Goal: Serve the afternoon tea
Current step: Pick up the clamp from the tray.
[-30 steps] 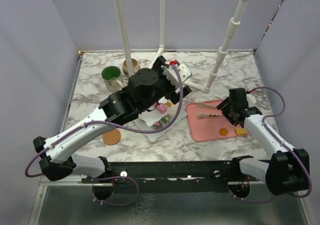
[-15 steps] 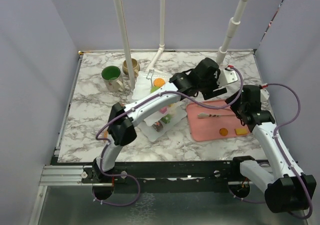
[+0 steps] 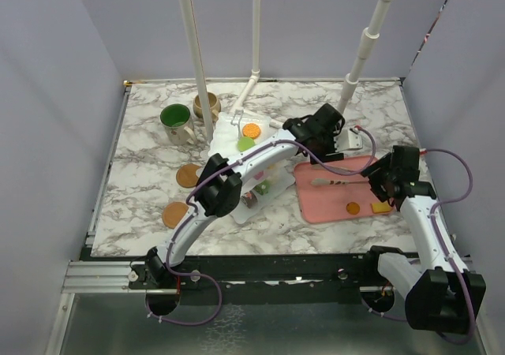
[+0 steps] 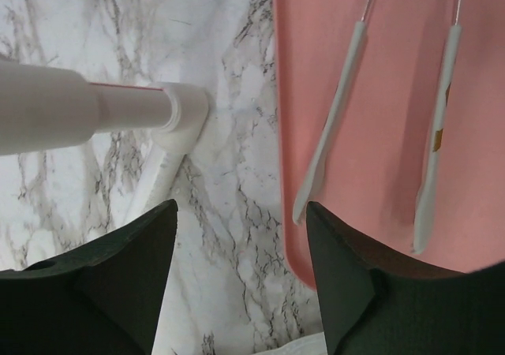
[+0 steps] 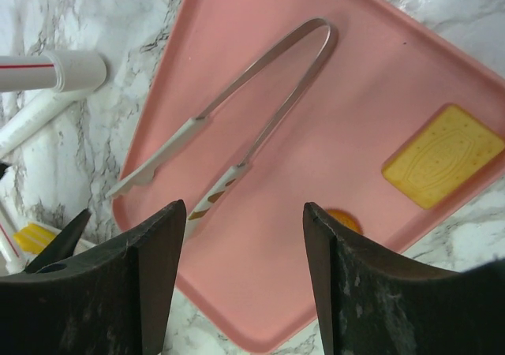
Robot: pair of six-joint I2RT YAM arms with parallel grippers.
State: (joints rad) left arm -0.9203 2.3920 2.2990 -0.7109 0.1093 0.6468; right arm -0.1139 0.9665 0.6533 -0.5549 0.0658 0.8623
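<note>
The white tiered stand (image 3: 237,138) stands mid-table, with an orange pastry (image 3: 251,129) and a green one on its top plate and small pastries on the lower plate (image 3: 260,188). A green-lined mug (image 3: 175,118) and a beige mug (image 3: 207,102) stand at the back left. Two round brown coasters (image 3: 188,175) lie left of the stand. My left gripper (image 3: 325,138) (image 4: 241,213) is open and empty above the marble, beside the pink tray's far left corner. My right gripper (image 3: 384,178) (image 5: 245,213) is open and empty above the tray.
The pink tray (image 3: 331,205) (image 5: 316,292) holds metal tongs (image 3: 335,181) (image 5: 237,110) (image 4: 331,126), a yellow biscuit (image 5: 442,156) and a small orange round piece (image 3: 353,208). White pipe posts (image 3: 351,79) (image 4: 79,114) rise from the back of the table. Grey walls close in both sides.
My left arm has swung right from over the stand to the tray's far left corner, uncovering the stand and a second coaster. My right gripper has shifted slightly right and nearer.
</note>
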